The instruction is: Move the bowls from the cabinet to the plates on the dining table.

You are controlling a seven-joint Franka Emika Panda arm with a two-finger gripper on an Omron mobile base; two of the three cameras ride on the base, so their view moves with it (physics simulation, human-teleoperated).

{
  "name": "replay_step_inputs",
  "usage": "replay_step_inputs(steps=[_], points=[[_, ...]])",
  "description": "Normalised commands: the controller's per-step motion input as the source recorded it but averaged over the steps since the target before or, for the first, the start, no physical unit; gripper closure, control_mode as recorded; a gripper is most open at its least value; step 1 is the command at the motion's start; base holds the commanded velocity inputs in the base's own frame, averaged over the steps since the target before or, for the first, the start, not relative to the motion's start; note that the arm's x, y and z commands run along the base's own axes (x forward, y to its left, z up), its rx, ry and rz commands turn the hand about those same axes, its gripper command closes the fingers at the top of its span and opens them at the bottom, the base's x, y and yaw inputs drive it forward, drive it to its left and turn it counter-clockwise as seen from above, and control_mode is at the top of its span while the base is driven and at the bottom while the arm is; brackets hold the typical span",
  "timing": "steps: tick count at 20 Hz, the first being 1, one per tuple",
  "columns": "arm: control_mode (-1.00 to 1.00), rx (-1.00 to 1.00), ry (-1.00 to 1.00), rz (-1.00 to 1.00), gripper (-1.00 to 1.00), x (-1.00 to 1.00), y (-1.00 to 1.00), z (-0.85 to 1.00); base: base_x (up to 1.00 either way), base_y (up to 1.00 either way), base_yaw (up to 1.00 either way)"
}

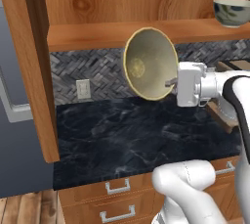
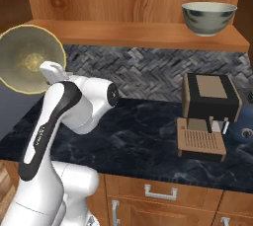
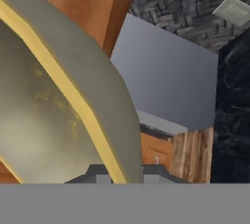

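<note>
My gripper (image 1: 172,82) is shut on the rim of a yellowish-tan bowl (image 1: 149,64), which hangs tipped on its side just below the cabinet shelf (image 1: 97,34), its hollow facing outward. From the right base view the same bowl (image 2: 29,59) sits at the far left with the gripper (image 2: 49,69) at its edge. In the hand view the bowl's rim (image 3: 49,110) runs down between the fingertips of the gripper (image 3: 119,171). A second bowl (image 2: 208,18), grey-white with dark mottling, stands upright on the shelf (image 2: 123,32) at the right. The plates and the dining table are out of view.
The open cabinet door (image 1: 29,61) hangs at the left. Under the shelf lies a black marble wall counter (image 1: 122,135) with drawers (image 1: 117,186) below. A coffee machine (image 2: 207,116) stands on the counter at the right. A wall outlet (image 1: 83,89) sits in the tiled backsplash.
</note>
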Motion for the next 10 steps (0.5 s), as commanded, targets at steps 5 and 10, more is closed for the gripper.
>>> replay_step_inputs(steps=[5, 10], points=[[-1.00, 0.06, 0.00, 0.00, 1.00, -0.10, -0.35, -0.34, 0.00, 0.00, 0.00], [-1.00, 0.10, 0.05, 0.00, 1.00, -0.02, -0.31, -0.44, 0.00, 0.00, 0.00]])
